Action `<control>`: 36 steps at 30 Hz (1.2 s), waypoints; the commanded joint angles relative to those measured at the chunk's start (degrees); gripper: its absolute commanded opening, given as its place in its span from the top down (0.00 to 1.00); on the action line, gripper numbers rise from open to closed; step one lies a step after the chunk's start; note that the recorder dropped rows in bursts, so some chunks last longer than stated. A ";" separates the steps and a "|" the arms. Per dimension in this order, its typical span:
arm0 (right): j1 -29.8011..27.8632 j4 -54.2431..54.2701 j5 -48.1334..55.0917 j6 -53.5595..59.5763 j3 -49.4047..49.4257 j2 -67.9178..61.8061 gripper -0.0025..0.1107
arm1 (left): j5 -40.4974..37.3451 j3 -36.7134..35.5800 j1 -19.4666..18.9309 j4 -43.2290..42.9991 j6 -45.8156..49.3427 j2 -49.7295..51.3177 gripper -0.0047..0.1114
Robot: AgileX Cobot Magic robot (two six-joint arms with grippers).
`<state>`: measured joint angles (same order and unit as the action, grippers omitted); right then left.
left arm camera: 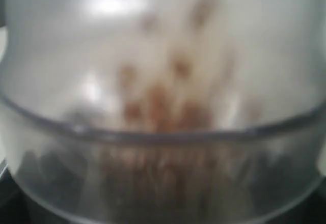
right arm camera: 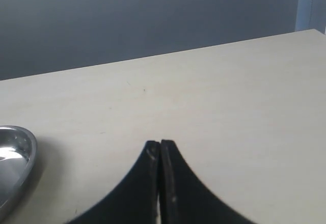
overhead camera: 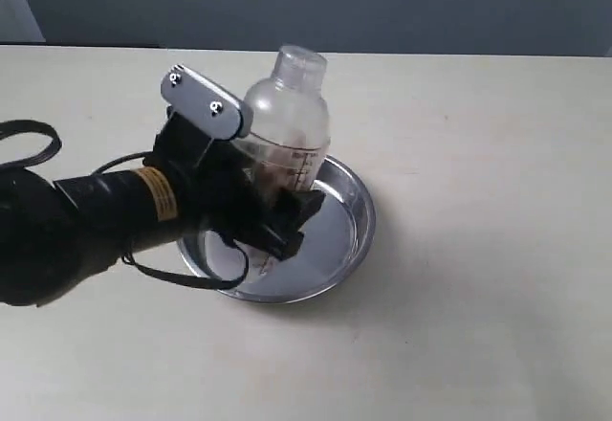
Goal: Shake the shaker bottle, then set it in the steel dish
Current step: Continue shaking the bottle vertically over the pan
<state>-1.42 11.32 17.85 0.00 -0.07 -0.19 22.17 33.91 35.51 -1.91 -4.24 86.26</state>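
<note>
**Left claw point(overhead camera: 284, 212) locked on, dish right underneath**

Clamping around the lower body of the shaker bottle point(overhead camera: 285, 120), holding it near upright, cap up, long axis barely leaning, base within the rim of the steel dish point(overhead camera: 361, 218). Touching or hovering, not telling from here. Idling with the right claw point(right arm camera: 160, 155) pinched shut, empty, off beside the dish.

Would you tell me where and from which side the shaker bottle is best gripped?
Grip the shaker bottle by its straight lower body, level from the side, as the left end effector does. It is roughly upright, and its domed top and cap taper.
</note>
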 commanded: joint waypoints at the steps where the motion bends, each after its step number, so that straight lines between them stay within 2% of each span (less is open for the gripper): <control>1: -0.27 -0.05 -0.44 0.00 0.07 0.19 0.99 | 10.89 6.23 0.03 -1.92 -1.13 -7.78 0.96; 3: -0.27 -0.05 -0.44 0.00 0.07 0.19 0.99 | 6.79 6.36 0.03 -1.81 -1.13 -7.86 0.96; 5: -0.27 -0.05 -0.44 0.00 0.07 0.19 0.99 | 1.58 3.46 0.03 -1.00 -1.85 -4.00 0.96; 8: -0.27 -0.05 -0.44 0.00 0.07 0.19 0.99 | 4.56 -0.29 0.03 0.87 -2.26 0.52 0.96; 10: -0.27 -0.05 -0.44 0.00 0.07 0.19 0.99 | 10.12 1.14 0.03 -0.87 -2.26 -1.90 0.96; 12: -0.27 -0.05 -0.44 0.00 0.07 0.19 0.99 | 12.10 5.01 0.03 -2.58 -2.26 -6.97 0.96; 15: -0.27 -0.05 -0.44 0.00 0.07 0.19 0.99 | 5.52 9.02 0.03 -2.67 -1.33 -10.64 0.96; 18: -0.27 -0.05 -0.44 0.00 0.07 0.19 0.99 | -1.36 5.13 0.03 -1.72 -1.33 -6.82 0.96; 19: -0.27 -0.05 -0.44 0.00 0.07 0.19 0.99 | 1.08 2.99 0.03 -1.36 -1.33 -4.38 0.96; 20: -0.27 -0.05 -0.44 0.00 0.07 0.19 0.99 | 2.63 3.89 0.03 -3.16 -1.33 -4.94 0.96; 22: -0.27 -0.27 -0.44 0.00 0.07 0.19 0.99 | 4.52 9.86 0.03 -5.06 -1.05 -10.86 0.96; 23: -0.27 -0.27 -0.44 0.00 0.07 0.19 0.99 | 1.06 12.67 -0.74 -4.09 1.23 -12.85 0.96; 24: -0.27 -0.27 -0.44 0.00 0.07 0.19 0.99 | -2.35 12.45 -1.31 -3.48 2.01 -12.87 0.96; 25: -0.27 -0.27 -0.44 0.00 0.07 0.19 0.99 | -8.28 8.93 -2.27 -2.45 1.79 -9.98 0.96; 26: -0.27 -0.27 -0.44 0.00 0.07 0.19 0.99 | -8.21 5.63 -2.75 -1.34 1.53 -7.25 0.96; 27: -0.27 -0.27 -0.44 0.00 0.07 0.19 0.99 | -0.92 0.45 -3.30 3.03 1.26 -3.01 0.96; 28: -0.27 -0.27 -0.44 0.00 0.07 0.19 0.99 | 6.36 -0.99 -3.32 4.56 1.26 -2.71 0.96; 30: -0.27 -0.27 -0.44 0.00 0.07 0.19 0.99 | 13.72 2.84 -3.32 2.77 1.26 -8.79 0.96; 32: -0.27 -0.27 -0.44 0.00 0.07 0.19 0.99 | 10.61 7.68 -3.32 1.91 3.01 -13.52 0.96; 34: -0.27 -0.27 -0.44 0.00 0.07 0.19 0.99 | 2.99 4.99 -3.70 2.94 3.38 -10.47 0.96; 36: -0.27 -0.27 -0.44 0.00 0.07 0.19 0.99 | 9.55 0.62 -4.06 5.26 2.86 -4.92 0.96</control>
<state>-1.42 11.32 17.85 0.00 -0.07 -0.19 31.33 38.17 31.86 1.18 -1.22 76.33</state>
